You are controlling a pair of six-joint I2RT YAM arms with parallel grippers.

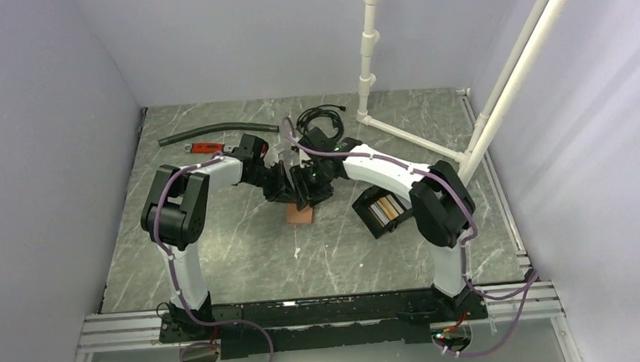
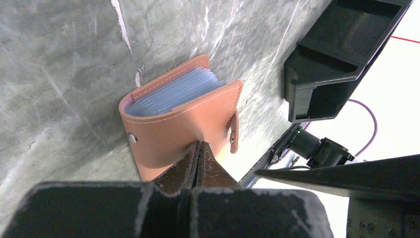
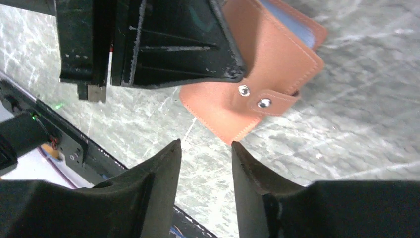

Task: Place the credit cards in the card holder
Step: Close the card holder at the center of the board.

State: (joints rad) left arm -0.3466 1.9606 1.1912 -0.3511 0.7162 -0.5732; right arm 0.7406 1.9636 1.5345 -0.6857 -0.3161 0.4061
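Note:
A black box lies right of centre, partly under my right arm, with gold and pale credit cards (image 1: 388, 210) standing in it. The tan leather snap card holder lies at mid-table, bluish leaves (image 2: 173, 91) showing in its open edge. My left gripper (image 1: 288, 190) (image 2: 199, 145) is shut, its tips pressed against the card holder's cover. My right gripper (image 1: 310, 190) (image 3: 204, 146) is open just off the card holder's corner, with only bare table between its fingers.
A black hose (image 1: 213, 133) and a red tool (image 1: 205, 146) lie at the back left. A coiled black cable (image 1: 321, 114) sits at the back centre. A white pipe frame (image 1: 414, 133) rises at the back right. Grey walls close in on both sides.

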